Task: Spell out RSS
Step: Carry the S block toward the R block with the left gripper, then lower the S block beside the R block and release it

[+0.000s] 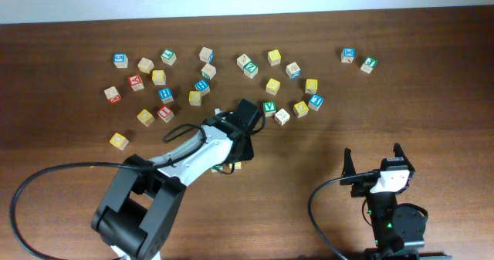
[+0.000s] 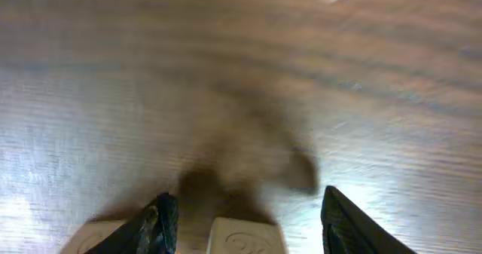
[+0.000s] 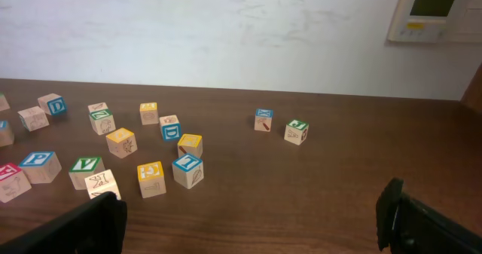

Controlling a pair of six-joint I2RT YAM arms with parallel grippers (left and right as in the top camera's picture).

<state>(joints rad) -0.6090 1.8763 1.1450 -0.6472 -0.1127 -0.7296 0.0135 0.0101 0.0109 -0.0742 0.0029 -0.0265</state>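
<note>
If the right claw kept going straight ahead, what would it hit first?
The open right gripper would cross bare brown table, then probably meet the white wall; depth is unclear.

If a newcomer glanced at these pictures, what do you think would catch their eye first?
Probably the colourful letter blocks scattered across the far half of the dark wooden table. Next, the left arm stretched diagonally from the near left corner toward the middle, its left gripper open low over a pale block. The right gripper sits open at the near right.
</note>
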